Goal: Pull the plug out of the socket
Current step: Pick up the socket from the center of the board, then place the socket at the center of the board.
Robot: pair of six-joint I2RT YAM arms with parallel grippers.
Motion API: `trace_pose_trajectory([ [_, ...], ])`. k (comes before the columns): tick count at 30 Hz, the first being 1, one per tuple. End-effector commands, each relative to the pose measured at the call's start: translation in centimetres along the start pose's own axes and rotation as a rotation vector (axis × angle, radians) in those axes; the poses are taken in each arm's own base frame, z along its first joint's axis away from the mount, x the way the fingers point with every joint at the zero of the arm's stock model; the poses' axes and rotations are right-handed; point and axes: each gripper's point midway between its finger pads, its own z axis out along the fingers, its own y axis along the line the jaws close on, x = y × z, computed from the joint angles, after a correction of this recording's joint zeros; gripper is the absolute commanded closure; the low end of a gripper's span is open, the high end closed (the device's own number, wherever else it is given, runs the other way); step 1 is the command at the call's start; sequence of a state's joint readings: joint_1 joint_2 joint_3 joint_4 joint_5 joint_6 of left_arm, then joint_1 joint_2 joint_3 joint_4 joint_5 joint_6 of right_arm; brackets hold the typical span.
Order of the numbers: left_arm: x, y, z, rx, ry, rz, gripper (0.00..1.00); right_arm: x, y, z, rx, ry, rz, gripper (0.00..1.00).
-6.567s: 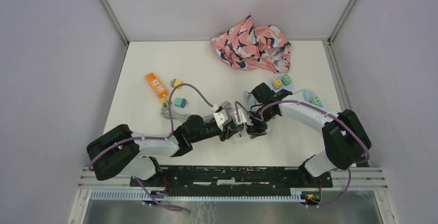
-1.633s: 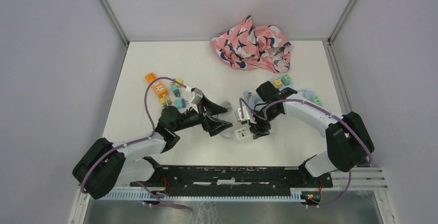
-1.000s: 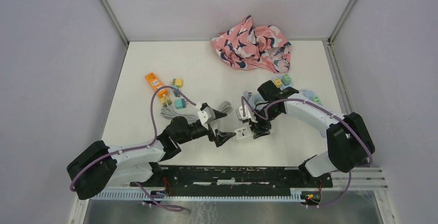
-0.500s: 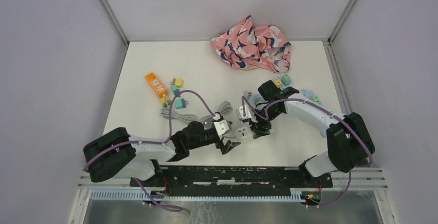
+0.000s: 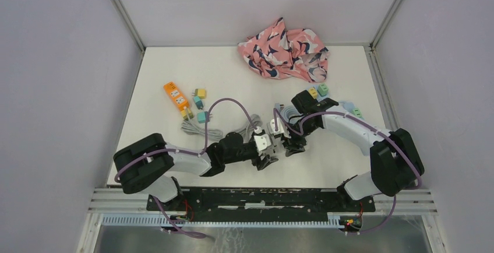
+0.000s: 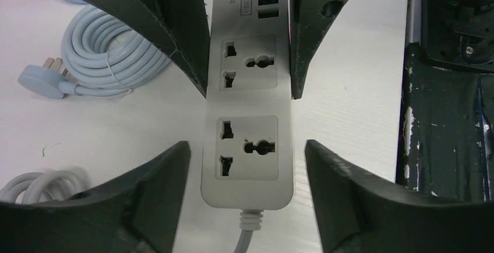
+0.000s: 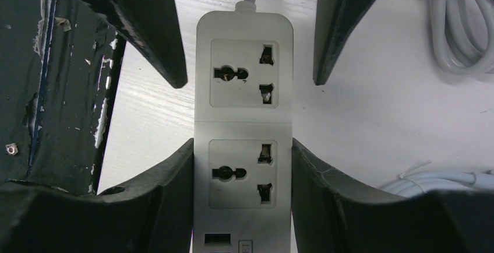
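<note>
The white socket strip (image 5: 271, 141) is held above the table near the front middle. Both of its outlets (image 6: 249, 63) (image 6: 247, 148) are empty in the wrist views. A pale blue plug (image 6: 43, 81) on a coiled cable lies on the table beside the strip, apart from it. My right gripper (image 7: 242, 148) is shut on the strip's sides, near its USB end. My left gripper (image 6: 247, 148) straddles the strip's cable end, open, with a gap showing on each side. From above, the left gripper (image 5: 265, 155) and right gripper (image 5: 286, 142) face each other over the strip.
A grey cable coil (image 5: 201, 127) lies left of the strip. An orange device (image 5: 175, 95) and small coloured adapters (image 5: 200, 104) sit at the left, with more adapters (image 5: 317, 91) at the right. A pink patterned cloth (image 5: 285, 49) is at the back. The black base rail (image 5: 262, 197) runs along the near edge.
My left arm swung in from the left to the strip's cable end, and its jaws have narrowed around it. The right gripper has kept its hold and place.
</note>
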State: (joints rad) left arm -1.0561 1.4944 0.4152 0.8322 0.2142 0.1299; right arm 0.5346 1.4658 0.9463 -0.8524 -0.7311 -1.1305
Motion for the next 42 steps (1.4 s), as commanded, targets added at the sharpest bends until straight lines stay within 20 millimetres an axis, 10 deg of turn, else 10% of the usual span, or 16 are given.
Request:
trace_pose_trajectory([
  [1, -1.6, 0.1, 1.3, 0.02, -0.03, 0.049, 0.27, -2.4, -0.4, -1.2, 0.025, -0.069, -0.055, 0.98],
  [4, -1.5, 0.2, 1.6, 0.021, -0.012, 0.046, 0.46, -2.5, -0.3, -1.2, 0.023, -0.071, -0.057, 0.98],
  [8, -1.6, 0.7, 1.7, 0.0, -0.001, 0.041, 0.96, -2.6, -0.3, -1.3, 0.025, -0.076, -0.061, 0.98],
  [12, -2.1, 2.5, 0.5, -0.098, -0.027, 0.026, 0.97, -3.0, -0.3, -1.6, 0.026, -0.088, -0.05, 0.84],
  [18, -3.6, 6.4, -2.8, -0.234, -0.113, -0.088, 0.97, -4.5, -0.6, -3.4, 0.081, -0.162, -0.008, 0.02],
  [33, -0.2, 28.1, -11.2, -1.145, -0.023, -0.701, 0.97, -4.9, -2.1, -7.2, 0.215, -0.206, 0.063, 0.0],
  [42, 5.3, 34.7, -10.8, -1.394, 0.113, -0.907, 0.97, -4.6, -2.1, -7.2, 0.222, -0.197, 0.058, 0.0],
])
